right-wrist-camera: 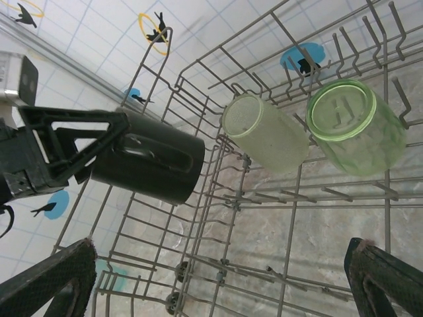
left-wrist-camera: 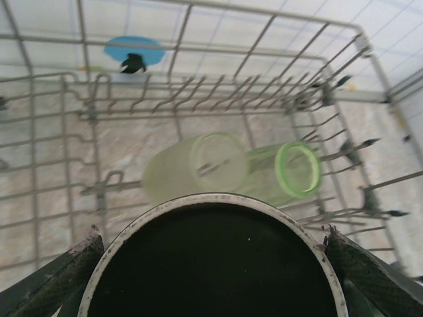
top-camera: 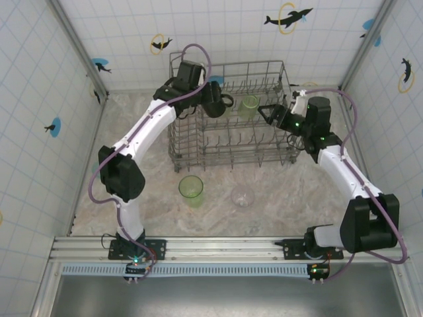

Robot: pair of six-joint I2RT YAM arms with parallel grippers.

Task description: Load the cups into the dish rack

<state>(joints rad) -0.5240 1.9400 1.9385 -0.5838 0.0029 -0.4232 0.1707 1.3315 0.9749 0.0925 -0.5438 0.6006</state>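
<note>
Toward the far middle of the desk (top-camera: 297, 191) stands the dish rack (top-camera: 198, 157), and the job looks a little under halfway done; two cups already stand upside down among its tines, a pale green tumbler (right-wrist-camera: 264, 132) and, just beside it, a translucent green tumbler (right-wrist-camera: 353, 125), their bases toward the right wrist camera; the dark mug (top-camera: 217, 104) is not yet set down, for the left end effector (top-camera: 208, 99) is clamped across its body and holds it tilted over the rack's far left corner, above the wires, not on them; the right end effector (top-camera: 269, 114) hangs by the rack's right wall with its fingers spread wide and nothing between them, so I judge it free for another cup; two cups are left outside, a loose green tumbler (top-camera: 191, 189) and a clear tumbler (top-camera: 242, 196), both near the rack's front wall and a little apart from each other; once the mug is placed, those two would be what remains; the desk is a pale, marbled stone-look sheet, bare apart from these things, with a metal rail (top-camera: 218, 247) along its near edge that carries both arm bases; white tiled walls (top-camera: 132, 26) close the space on three sides, dotted with blue discs, yellow rings and small dark sea-creature stickers (top-camera: 288, 16).
</note>
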